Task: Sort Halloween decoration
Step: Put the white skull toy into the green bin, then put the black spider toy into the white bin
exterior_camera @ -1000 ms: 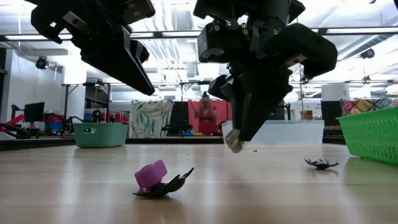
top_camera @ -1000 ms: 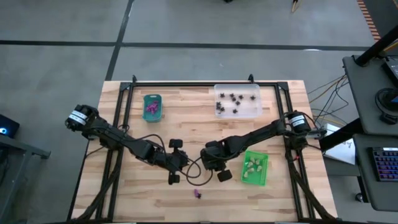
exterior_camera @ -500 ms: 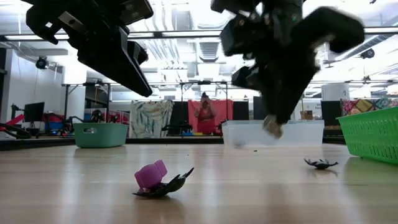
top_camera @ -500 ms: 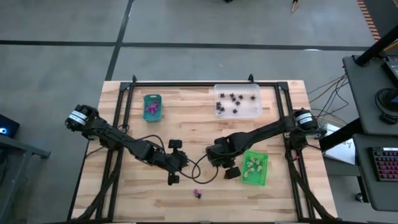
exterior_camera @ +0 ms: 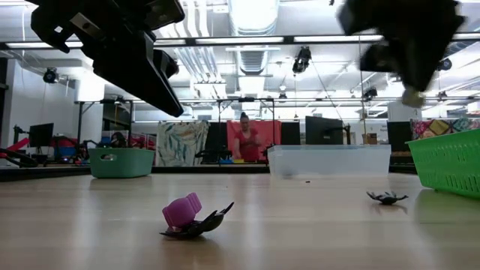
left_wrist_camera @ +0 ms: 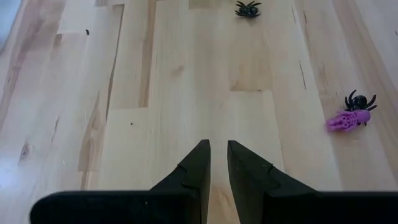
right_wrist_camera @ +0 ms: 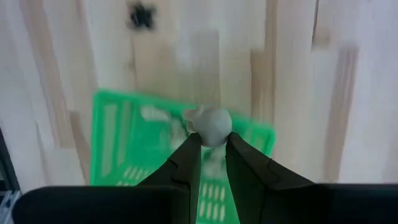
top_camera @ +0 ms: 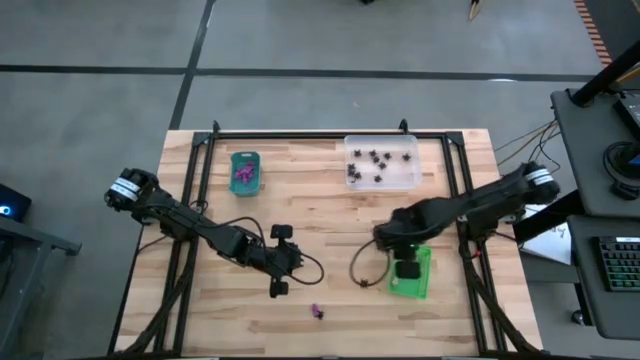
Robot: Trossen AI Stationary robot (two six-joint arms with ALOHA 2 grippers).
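Purple trinkets [top_camera: 242,174] in teal tray [top_camera: 245,158], black spiders [top_camera: 372,162] in clear tray [top_camera: 410,170]

Pale trinket [right_wrist_camera: 212,126] pinched over green tray [right_wrist_camera: 118,130]; purple trinket [left_wrist_camera: 346,120] touched black spider [left_wrist_camera: 359,101] on table.

- Centre of table [top_camera: 320,200]: bare wood, wide passage.
- Lower centre: purple trinket [top_camera: 317,311] w/ black spider [exterior_camera: 202,224] touching it; second spider [exterior_camera: 386,197] near green tray [top_camera: 410,285].
- Upper left: teal tray [top_camera: 245,172]. Upper right: clear tray [top_camera: 383,162].
- Left arm [top_camera: 200,230] spans left half.
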